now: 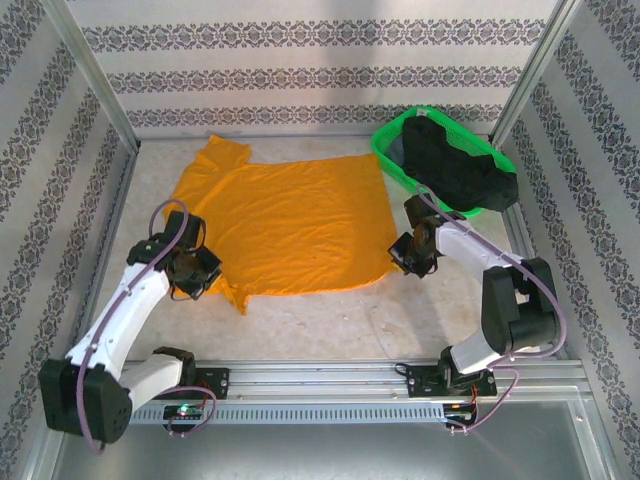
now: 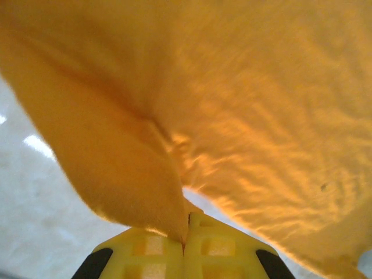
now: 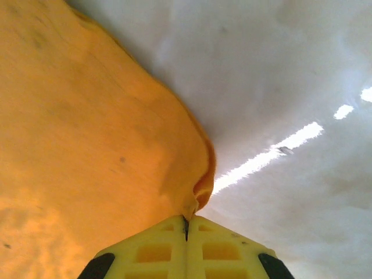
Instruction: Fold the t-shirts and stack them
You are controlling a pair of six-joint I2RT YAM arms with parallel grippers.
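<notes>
Orange shirt [image 1: 285, 225] lay spread on table [image 1: 330, 320]; black shirt [image 1: 462, 172] sat bunched in basket [image 1: 384, 150], far right; left gripper [image 2: 186, 235] clamped orange shirt's near-left corner; right gripper [image 3: 186, 224] clamped its near-right corner.

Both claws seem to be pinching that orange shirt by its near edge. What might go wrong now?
The left gripper and right gripper each pinch just a thin bit of the orange t-shirt at its edge, so the cloth may slip out when lifted. The right arm works close to the green basket and might nudge it.
</notes>
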